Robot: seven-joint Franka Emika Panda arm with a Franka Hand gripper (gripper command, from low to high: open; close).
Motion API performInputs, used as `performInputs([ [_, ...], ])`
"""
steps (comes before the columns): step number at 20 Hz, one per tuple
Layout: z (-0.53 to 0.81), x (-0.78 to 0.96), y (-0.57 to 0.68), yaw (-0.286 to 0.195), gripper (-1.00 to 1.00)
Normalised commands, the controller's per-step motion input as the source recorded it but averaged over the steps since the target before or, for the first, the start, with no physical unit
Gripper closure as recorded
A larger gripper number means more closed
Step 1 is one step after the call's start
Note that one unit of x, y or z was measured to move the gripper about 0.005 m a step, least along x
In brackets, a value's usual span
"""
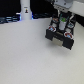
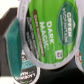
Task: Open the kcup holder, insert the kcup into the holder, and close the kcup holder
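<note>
A: Which step are you on?

B: By my reading, the insertion. In the exterior view your hand (image 1: pixel 62 21) hangs directly over the kcup holder (image 1: pixel 61 37), the black box sitting on the pale bench (image 1: pixel 30 60) toward the exterior view's right. The holder looks open, with a drawer front and pale handle jutting toward the camera, though the picture is too coarse to be sure.

A: And the kcup?

B: The wrist view is filled by a green-topped kcup (image 2: pixel 47 37), its lid reading "Dark Magic", right up against the camera. Other pods crowd beside it. Your hand is clenched on that pod; the teal fingertips are visible.

A: The next move?

B: You are holding it, so lower it straight into a free slot, then let go, clear the hand, and push the drawer shut.
</note>
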Motion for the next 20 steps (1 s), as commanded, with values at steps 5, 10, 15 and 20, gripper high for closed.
performInputs([
  [5,0.14,-0.06,0.07,0.003,1.0],
  [10,-0.1,-0.14,-0.05,0.003,1.0],
  [15,-0.09,-0.04,-0.09,-0.008,1.0],
  [20,-0.18,-0.06,-0.07,-0.001,1.0],
])
